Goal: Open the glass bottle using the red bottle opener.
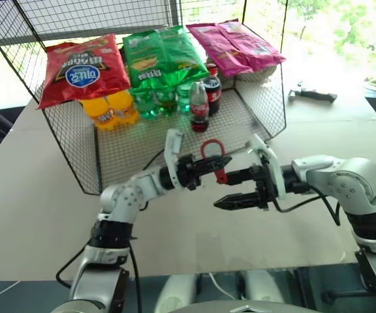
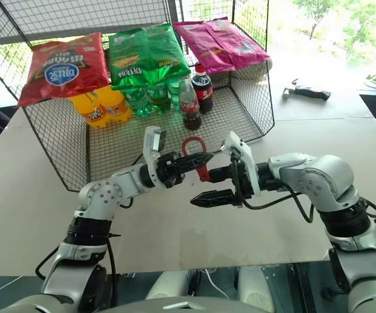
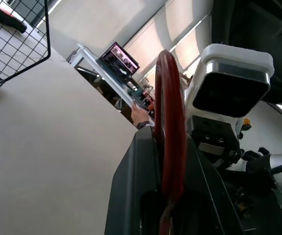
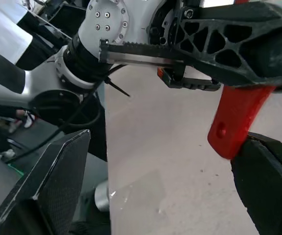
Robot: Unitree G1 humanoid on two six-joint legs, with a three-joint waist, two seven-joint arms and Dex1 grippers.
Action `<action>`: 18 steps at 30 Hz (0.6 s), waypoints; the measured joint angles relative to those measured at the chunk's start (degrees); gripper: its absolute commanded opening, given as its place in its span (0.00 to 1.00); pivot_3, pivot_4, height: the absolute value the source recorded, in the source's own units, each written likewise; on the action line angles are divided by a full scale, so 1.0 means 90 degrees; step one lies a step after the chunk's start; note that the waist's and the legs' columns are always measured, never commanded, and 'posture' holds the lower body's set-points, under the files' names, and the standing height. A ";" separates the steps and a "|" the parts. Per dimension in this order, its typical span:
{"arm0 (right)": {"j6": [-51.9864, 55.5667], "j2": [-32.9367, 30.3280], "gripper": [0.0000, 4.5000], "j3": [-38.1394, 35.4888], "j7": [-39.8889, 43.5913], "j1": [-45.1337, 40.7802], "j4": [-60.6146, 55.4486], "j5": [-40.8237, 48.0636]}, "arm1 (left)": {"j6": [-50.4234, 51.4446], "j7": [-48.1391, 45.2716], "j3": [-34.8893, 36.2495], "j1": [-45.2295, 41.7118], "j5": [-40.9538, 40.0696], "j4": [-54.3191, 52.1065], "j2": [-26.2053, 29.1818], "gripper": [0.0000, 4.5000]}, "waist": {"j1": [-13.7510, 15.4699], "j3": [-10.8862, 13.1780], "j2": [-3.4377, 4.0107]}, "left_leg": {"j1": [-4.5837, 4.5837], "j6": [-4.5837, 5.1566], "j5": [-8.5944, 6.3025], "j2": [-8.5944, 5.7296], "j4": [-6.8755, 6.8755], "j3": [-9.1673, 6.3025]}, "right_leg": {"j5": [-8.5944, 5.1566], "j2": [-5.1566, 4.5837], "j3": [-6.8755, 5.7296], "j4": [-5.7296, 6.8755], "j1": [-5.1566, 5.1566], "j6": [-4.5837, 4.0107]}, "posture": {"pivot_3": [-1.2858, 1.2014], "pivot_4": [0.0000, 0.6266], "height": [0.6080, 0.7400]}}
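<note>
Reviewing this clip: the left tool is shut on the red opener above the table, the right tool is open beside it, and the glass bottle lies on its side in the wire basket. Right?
One error: the glass bottle stands upright in the wire basket, as the left eye view shows. The rest holds: the left tool is shut on the red opener above the table, and the right tool is open beside it.

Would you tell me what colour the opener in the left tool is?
Red; the bottle opener in the left tool shows best in the right eye view.

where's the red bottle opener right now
In the head views the red bottle opener is clamped in the left hand, above the table's centre, facing the open right hand, in front of the wire basket.
</note>
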 measured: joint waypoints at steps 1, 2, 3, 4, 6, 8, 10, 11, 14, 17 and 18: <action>0.0053 0.0049 1.00 0.0051 -0.0019 -0.0019 0.0007 -0.0022 | -0.0001 -0.0007 -0.0005 0.0002 0.0036 0.0001 -0.0056 0.01 | -0.0012 0.0000 0.0000 | -0.0002 0.0000 0.0000 0.0000 0.0000 0.0000 | 0.0000 0.0000 0.0001 0.0001 -0.0003 0.0000 | 0.52 0.24 1.00; 0.0104 0.0117 1.00 0.0089 -0.0050 -0.0026 0.0019 -0.0040 | -0.0001 -0.0008 -0.0005 0.0005 0.0069 0.0000 -0.0111 0.01 | -0.0027 0.0000 0.0000 | -0.0004 0.0000 0.0000 0.0000 0.0000 0.0001 | 0.0000 0.0000 0.0002 0.0002 -0.0005 0.0000 | 0.52 0.24 1.00; 0.0132 0.0177 1.00 0.0111 -0.0082 -0.0026 0.0036 -0.0045 | -0.0001 -0.0008 -0.0004 0.0006 0.0088 -0.0001 -0.0153 0.01 | -0.0036 0.0000 0.0000 | -0.0004 0.0000 0.0000 0.0000 0.0000 0.0002 | 0.0000 -0.0001 0.0005 0.0004 -0.0006 0.0000 | 0.52 0.24 1.00; 0.0167 0.0229 1.00 0.0117 -0.0103 -0.0026 0.0045 -0.0046 | -0.0001 -0.0007 -0.0002 0.0010 0.0094 -0.0003 -0.0176 0.01 | -0.0040 0.0000 0.0000 | -0.0003 0.0000 0.0000 0.0000 0.0001 0.0003 | 0.0000 -0.0001 0.0005 0.0006 -0.0006 0.0000 | 0.52 0.24 1.00; 0.0238 0.0390 0.94 0.0121 -0.0173 -0.0027 0.0053 -0.0046 | -0.0015 -0.0009 0.0006 0.0047 0.0119 -0.0039 -0.0219 0.00 | -0.0045 0.0000 0.0000 | -0.0002 0.0000 0.0000 0.0000 0.0003 0.0003 | 0.0000 -0.0001 0.0005 0.0011 -0.0007 0.0000 | 0.52 0.24 1.00; 0.0267 0.0462 0.82 0.0114 -0.0231 -0.0027 0.0079 -0.0047 | -0.0025 -0.0028 0.0026 0.0105 0.0126 -0.0114 -0.0233 0.00 | -0.0047 0.0000 0.0000 | -0.0002 0.0000 0.0000 0.0000 0.0006 0.0003 | 0.0000 0.0000 0.0006 0.0013 -0.0007 0.0000 | 0.52 0.24 1.00; 0.0304 0.0507 0.62 0.0088 -0.0329 -0.0027 0.0147 -0.0056 | -0.0025 -0.0036 0.0029 0.0185 0.0125 -0.0225 -0.0257 0.00 | -0.0042 0.0000 0.0000 | -0.0004 0.0000 0.0000 -0.0001 0.0011 0.0003 | 0.0000 -0.0001 0.0006 0.0015 -0.0007 0.0001 | 0.52 0.24 1.00; 0.0310 0.0509 0.52 0.0076 -0.0347 -0.0027 0.0181 -0.0070 | -0.0024 -0.0051 0.0028 0.0204 0.0116 -0.0255 -0.0269 0.00 | -0.0039 0.0000 0.0000 | -0.0004 0.0000 0.0000 -0.0001 0.0012 0.0003 | 0.0000 -0.0001 0.0005 0.0015 -0.0006 0.0001 | 0.52 0.24 1.00; 0.0320 0.0498 0.20 0.0036 -0.0405 -0.0027 0.0273 -0.0133 | -0.0021 -0.0098 0.0024 0.0275 0.0097 -0.0410 -0.0303 0.00 | -0.0042 0.0000 0.0000 | -0.0003 0.0000 0.0000 -0.0001 0.0013 0.0003 | 0.0001 -0.0001 0.0006 0.0017 -0.0007 0.0001 | 0.52 0.24 1.00; 0.0305 0.0423 0.02 0.0040 -0.0398 -0.0026 0.0300 -0.0208 | -0.0001 -0.0131 0.0005 0.0286 0.0087 -0.0479 -0.0305 0.00 | -0.0044 0.0000 0.0000 | -0.0003 0.0000 0.0000 -0.0001 0.0013 0.0003 | 0.0001 0.0000 0.0006 0.0018 -0.0007 0.0001 | 0.52 0.24 1.00; 0.0288 0.0416 0.02 0.0047 -0.0379 -0.0025 0.0300 -0.0214 | 0.0003 -0.0131 0.0005 0.0286 0.0087 -0.0479 -0.0303 0.00 | -0.0046 0.0000 0.0000 | -0.0003 0.0000 0.0000 -0.0001 0.0013 0.0004 | 0.0001 0.0000 0.0007 0.0018 -0.0007 0.0001 | 0.52 0.24 1.00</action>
